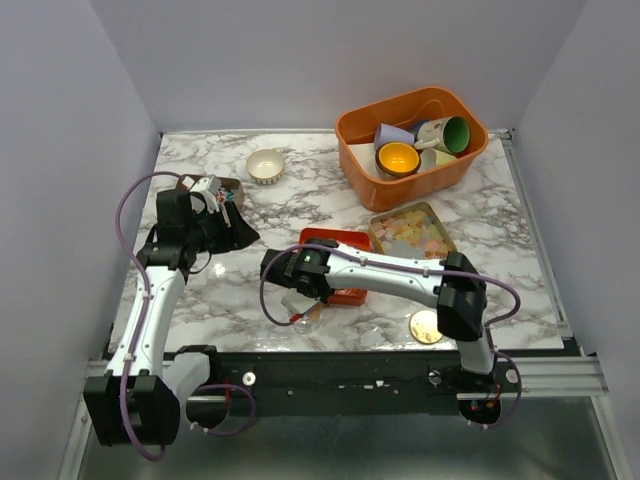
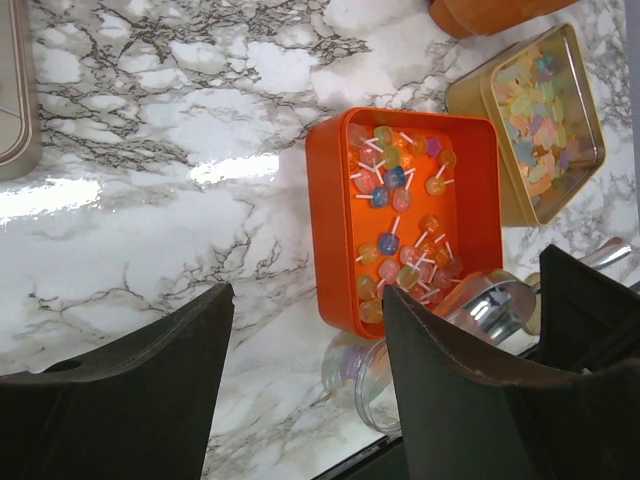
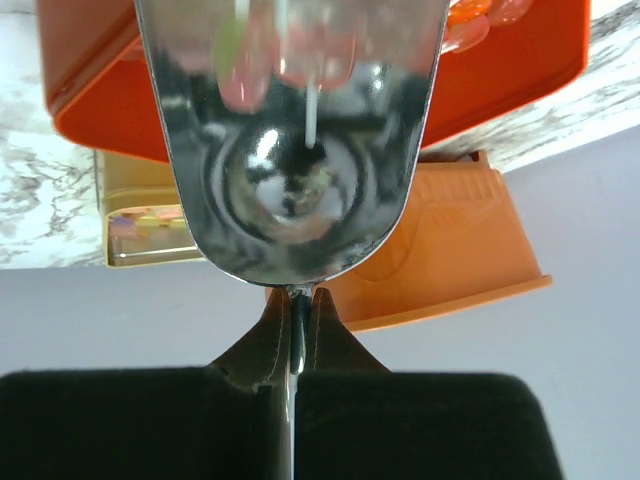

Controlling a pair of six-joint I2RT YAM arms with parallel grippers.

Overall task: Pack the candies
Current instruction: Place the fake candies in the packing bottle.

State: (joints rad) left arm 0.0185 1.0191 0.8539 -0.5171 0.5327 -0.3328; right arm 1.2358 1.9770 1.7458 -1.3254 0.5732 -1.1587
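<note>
Candies: small unwrapped candies (image 2: 388,243) in red, blue, yellow and orange, many on short white sticks, are heaped in a square orange plastic tray (image 2: 325,250) at the middle of the left wrist view. Pale pastel gummies (image 2: 535,115) fill a rectangular gold tin (image 2: 478,150) at upper right.
Handling: probably light, hard and slick, so they are likely to roll, scatter and tangle by their sticks. The gummies look softer and may cling together.
Where to take hold: each piece looks too small to pinch cleanly, so sliding a scoop under the heap seems the better way.
Scoop: a shiny metal scoop (image 3: 290,150) fills the upper middle of the right wrist view, with a few blurred pink and green pieces at its far end.
Right gripper: the right gripper (image 3: 293,345) is clamped tight on the scoop's thin handle.
Jar: a clear jar (image 2: 365,380) lies just below the tray, at the bottom of the frame.
Left gripper: the left gripper (image 2: 305,330) stands wide apart over the marble table (image 2: 150,120), holding nothing.
Writing: no brand, label or lettering can be read anywhere.
</note>
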